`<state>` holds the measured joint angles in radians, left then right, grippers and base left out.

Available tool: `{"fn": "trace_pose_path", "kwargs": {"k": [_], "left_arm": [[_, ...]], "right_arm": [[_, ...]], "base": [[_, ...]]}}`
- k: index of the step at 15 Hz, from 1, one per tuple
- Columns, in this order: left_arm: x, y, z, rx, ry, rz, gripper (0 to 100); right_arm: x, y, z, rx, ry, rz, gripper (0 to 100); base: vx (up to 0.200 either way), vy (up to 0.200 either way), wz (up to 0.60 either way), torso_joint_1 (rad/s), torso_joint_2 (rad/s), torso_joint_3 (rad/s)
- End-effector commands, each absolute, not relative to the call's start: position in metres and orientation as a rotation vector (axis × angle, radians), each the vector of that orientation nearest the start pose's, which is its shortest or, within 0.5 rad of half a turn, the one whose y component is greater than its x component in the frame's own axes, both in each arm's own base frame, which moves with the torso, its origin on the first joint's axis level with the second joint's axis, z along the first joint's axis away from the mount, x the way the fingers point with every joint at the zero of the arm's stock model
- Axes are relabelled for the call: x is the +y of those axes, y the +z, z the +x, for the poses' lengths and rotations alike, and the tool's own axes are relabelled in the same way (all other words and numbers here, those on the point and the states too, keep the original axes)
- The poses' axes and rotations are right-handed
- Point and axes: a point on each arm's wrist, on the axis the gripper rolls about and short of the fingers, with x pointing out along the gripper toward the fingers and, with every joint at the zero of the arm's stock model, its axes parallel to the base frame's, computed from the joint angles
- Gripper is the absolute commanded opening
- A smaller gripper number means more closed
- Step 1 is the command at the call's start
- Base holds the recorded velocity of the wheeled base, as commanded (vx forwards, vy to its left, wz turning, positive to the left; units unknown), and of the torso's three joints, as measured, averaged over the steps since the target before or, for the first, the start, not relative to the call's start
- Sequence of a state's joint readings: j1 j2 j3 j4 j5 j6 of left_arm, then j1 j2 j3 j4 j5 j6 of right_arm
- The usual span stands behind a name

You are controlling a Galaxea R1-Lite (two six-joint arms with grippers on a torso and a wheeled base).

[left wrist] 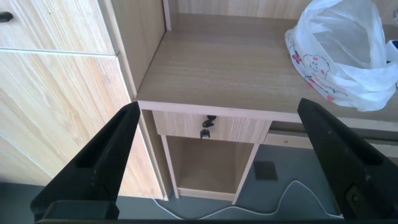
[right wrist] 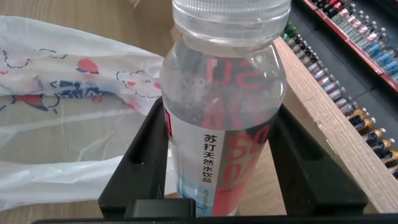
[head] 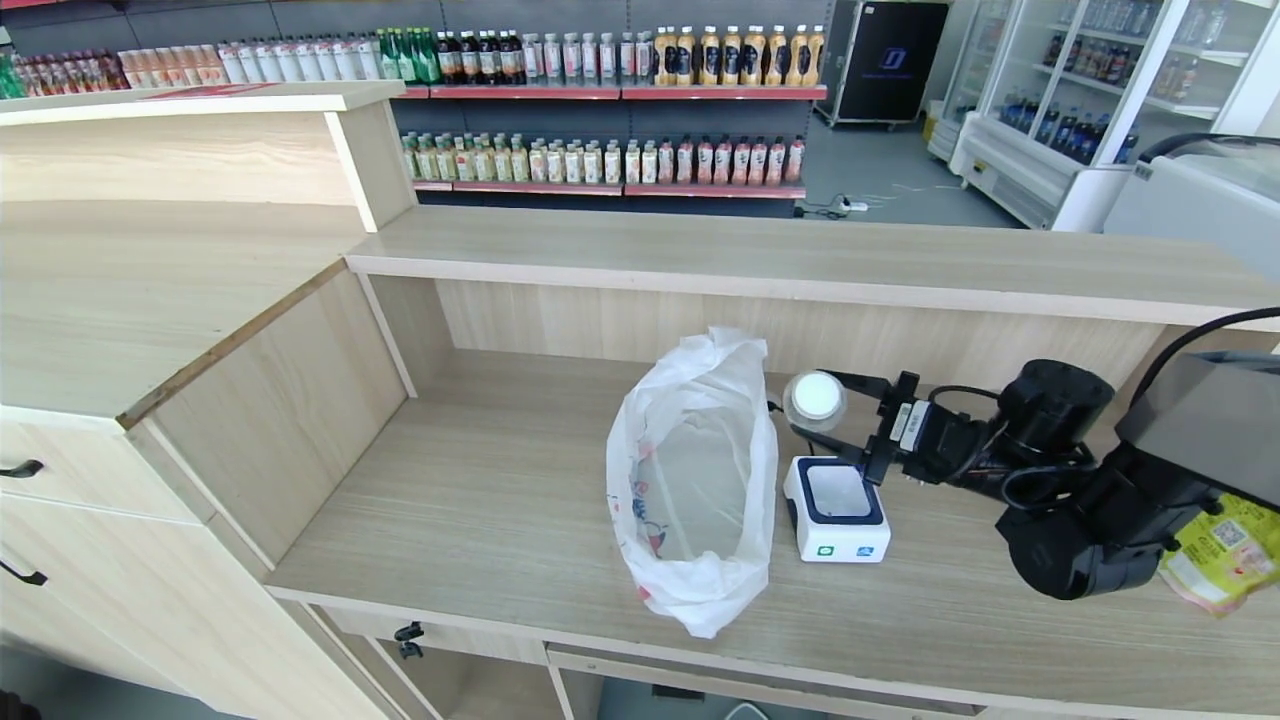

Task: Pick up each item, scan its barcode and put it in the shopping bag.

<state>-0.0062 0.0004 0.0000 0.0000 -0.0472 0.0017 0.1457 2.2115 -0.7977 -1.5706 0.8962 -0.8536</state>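
Note:
My right gripper (head: 822,410) is shut on a clear water bottle (head: 815,399) with a white cap, held above the back of the white barcode scanner (head: 836,508). Close up, the bottle (right wrist: 219,118) shows a red and white label and sits between the black fingers (right wrist: 140,163). The white shopping bag (head: 695,487) lies open on the counter just left of the scanner; the same bag (right wrist: 62,118) appears behind the bottle. My left gripper (left wrist: 217,155) hangs open with nothing in it, off the counter's front edge, with the bag (left wrist: 342,53) ahead on the counter.
A yellow snack packet (head: 1225,555) lies at the counter's right end beside my right arm. The wooden counter (head: 480,490) has a raised back ledge and a side wall on the left. A keyed drawer (left wrist: 208,127) sits under the front edge. Drink shelves stand behind.

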Motion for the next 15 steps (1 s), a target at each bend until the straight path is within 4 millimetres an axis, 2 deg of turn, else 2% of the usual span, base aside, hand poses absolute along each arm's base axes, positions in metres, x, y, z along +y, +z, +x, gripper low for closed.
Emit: {"fn": "trace_pose_path", "kwargs": {"k": [1,6,15], "left_arm": [[-0.0009,0.0755,-0.0227,0.001,-0.054,0.002,100],[-0.0009,0.0755,-0.0227,0.001,-0.054,0.002,100],[-0.0009,0.0755,-0.0227,0.001,-0.054,0.002,100]], "right_arm": [[0.0703,0.0853,0.3711,-0.580,0.940,-0.826,0],[0.0686,0.0830,0.3781,-0.597,0.950,-0.833,0],[0.0604,0.0827,0.3792,-0.591,0.930,-0.845,0]], "base": [[0.000,0.000,0.00,0.000,0.00,0.000],[0.000,0.000,0.00,0.000,0.00,0.000],[0.000,0.000,0.00,0.000,0.00,0.000]]}}
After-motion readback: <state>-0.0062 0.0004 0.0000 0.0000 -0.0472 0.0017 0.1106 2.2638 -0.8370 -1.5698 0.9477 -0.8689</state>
